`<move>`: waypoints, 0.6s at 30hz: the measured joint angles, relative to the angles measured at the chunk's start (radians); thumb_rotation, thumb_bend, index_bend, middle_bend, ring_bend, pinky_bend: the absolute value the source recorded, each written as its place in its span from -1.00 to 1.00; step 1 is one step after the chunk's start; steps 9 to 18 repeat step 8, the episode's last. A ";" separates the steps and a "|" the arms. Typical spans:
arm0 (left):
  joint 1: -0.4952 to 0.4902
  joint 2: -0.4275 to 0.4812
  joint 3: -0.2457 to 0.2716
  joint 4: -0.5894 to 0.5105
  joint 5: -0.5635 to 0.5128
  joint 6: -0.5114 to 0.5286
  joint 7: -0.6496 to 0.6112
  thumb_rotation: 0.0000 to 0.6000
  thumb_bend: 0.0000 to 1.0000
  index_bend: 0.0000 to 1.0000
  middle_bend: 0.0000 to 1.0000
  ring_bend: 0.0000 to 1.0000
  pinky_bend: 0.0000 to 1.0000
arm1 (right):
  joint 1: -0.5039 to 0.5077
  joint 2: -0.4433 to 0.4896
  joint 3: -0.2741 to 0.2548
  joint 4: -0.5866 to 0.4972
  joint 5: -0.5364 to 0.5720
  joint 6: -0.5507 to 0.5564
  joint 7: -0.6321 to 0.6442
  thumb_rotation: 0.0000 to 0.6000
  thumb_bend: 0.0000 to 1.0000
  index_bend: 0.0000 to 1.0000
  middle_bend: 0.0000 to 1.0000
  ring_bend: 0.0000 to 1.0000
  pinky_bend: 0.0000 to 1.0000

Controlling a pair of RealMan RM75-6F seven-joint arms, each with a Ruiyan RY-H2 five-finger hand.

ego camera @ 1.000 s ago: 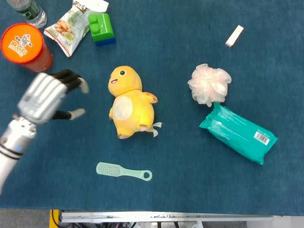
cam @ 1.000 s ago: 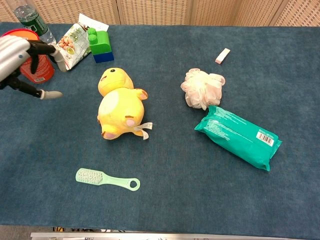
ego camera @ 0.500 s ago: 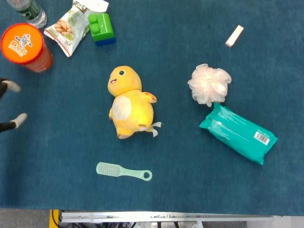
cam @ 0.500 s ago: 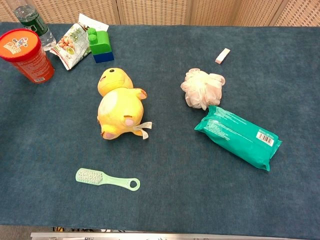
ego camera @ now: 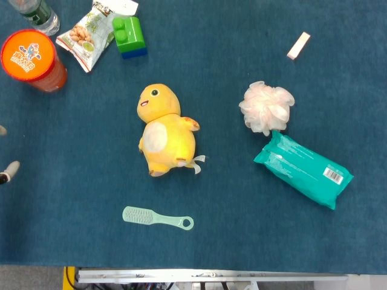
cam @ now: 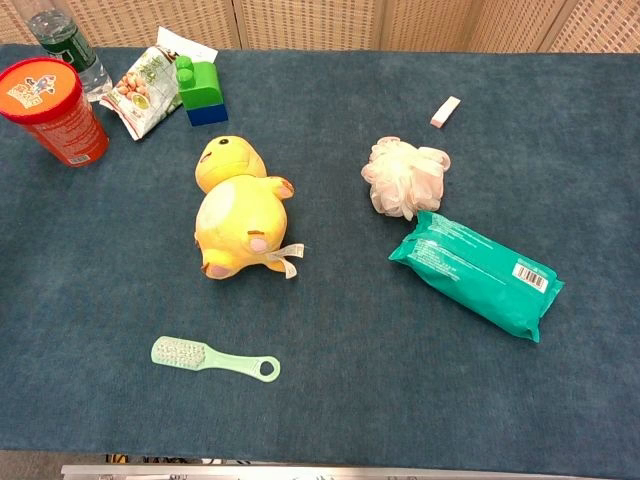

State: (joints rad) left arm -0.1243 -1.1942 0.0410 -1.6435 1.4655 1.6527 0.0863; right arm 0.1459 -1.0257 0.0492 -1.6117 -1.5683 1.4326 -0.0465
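The cup [ego camera: 28, 55] is judged light, stiff, slick, best taken round its wall; the left hand's [ego camera: 8, 170] state cannot be told.

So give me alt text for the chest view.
A yellow plush duck lies mid-table on a blue cloth, with a green brush in front, a pink bath pouf and a teal wipes pack beside it. No hand shows.

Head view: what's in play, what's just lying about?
In play: left hand, fingertips only at the edge; orange canister, nearest it.
Lying about: plush duck, brush, bath pouf, wipes pack, snack bag, green block, bottle, white block.
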 measured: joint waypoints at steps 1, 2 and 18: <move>0.002 0.001 0.002 -0.003 0.008 -0.003 0.004 1.00 -0.95 -0.22 -0.26 -0.28 0.00 | 0.000 0.000 -0.001 0.000 -0.001 0.000 0.000 1.00 -0.89 -0.51 -0.41 -0.69 -0.45; 0.003 0.002 0.004 -0.006 0.014 -0.007 0.007 1.00 -0.95 -0.22 -0.26 -0.28 0.00 | 0.000 -0.001 -0.001 -0.001 -0.003 0.002 0.001 1.00 -0.89 -0.51 -0.41 -0.69 -0.45; 0.006 0.008 0.001 -0.018 0.025 -0.043 0.031 1.00 -0.95 -0.22 -0.26 -0.28 -0.05 | -0.003 -0.003 -0.005 -0.002 -0.015 0.012 0.001 1.00 -0.89 -0.51 -0.41 -0.69 -0.45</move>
